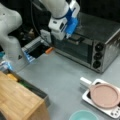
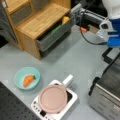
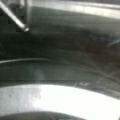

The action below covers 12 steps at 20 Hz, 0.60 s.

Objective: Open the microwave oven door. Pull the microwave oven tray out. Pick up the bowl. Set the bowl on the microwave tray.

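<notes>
Your gripper [image 1: 71, 35] was down at the top edge of the microwave oven door [image 1: 72, 48], right at the bar handle of the microwave oven [image 1: 100, 42]. You could not tell how far its jaws stood apart, nor whether they had hold of the handle. The door looked closed. In the wrist view you saw only dark glass and bright metal close up. The bowl [image 2: 26, 78], with an orange carrot [image 2: 28, 80] in it, sat well apart from the gripper, just beside the pink pan [image 2: 52, 98] on its white base [image 2: 71, 96].
</notes>
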Tool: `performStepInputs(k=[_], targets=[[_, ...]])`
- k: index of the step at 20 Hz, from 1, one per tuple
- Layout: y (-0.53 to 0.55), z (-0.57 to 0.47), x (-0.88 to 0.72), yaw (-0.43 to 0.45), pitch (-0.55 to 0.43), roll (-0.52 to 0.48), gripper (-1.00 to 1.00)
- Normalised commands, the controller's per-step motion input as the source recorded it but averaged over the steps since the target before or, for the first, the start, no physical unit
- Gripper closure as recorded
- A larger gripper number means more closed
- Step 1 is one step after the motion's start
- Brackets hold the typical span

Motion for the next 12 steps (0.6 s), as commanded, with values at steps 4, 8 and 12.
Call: performStepInputs(k=[4, 8, 12], targets=[[-0.4, -0.51, -0.1, 0.013, -0.108, 0.32, -1.0], [-0.31, -0.46, -0.1, 0.037, -0.068, 0.326, -1.0], [-0.14, -0.28, -0.05, 0.08, 0.0, 0.358, -1.0]])
